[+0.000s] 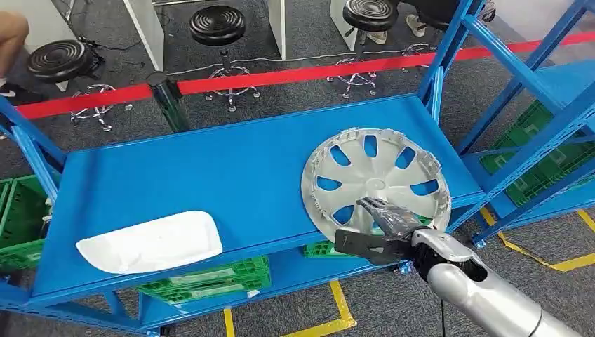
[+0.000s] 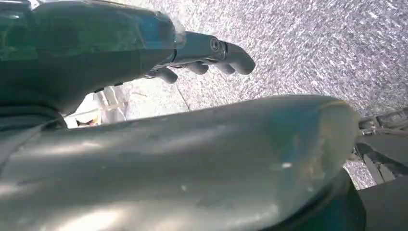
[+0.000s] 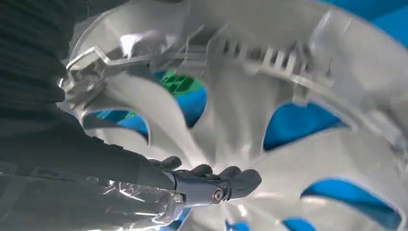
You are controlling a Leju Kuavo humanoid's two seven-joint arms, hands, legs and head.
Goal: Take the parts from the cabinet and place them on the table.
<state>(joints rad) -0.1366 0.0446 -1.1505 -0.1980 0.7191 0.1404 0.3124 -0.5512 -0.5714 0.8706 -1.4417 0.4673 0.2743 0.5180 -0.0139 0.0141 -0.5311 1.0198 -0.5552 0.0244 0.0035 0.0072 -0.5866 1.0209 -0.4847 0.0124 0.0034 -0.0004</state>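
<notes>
One silver hubcap (image 1: 375,181) lies flat at centre right of the head view, on the blue shelf (image 1: 210,175), its near rim overhanging the front edge. Right hand (image 1: 382,228) reaches over that rim, fingers (image 3: 226,179) extended on the cap; whether it grips, I cannot tell. Left hand (image 2: 207,55) hangs over grey floor, fingers extended, holding nothing. One white tray (image 1: 151,242) sits lower left. Three black stools (image 1: 217,28) stand across the top.

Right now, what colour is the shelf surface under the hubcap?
Bright blue shelf, clearest in the head view, beneath the silver hubcap.

My head camera looks down on the blue shelf (image 1: 210,175), my right wrist camera sits very close to the wheel cover (image 3: 288,96), both see it, my left wrist camera faces the floor (image 2: 337,48).
</notes>
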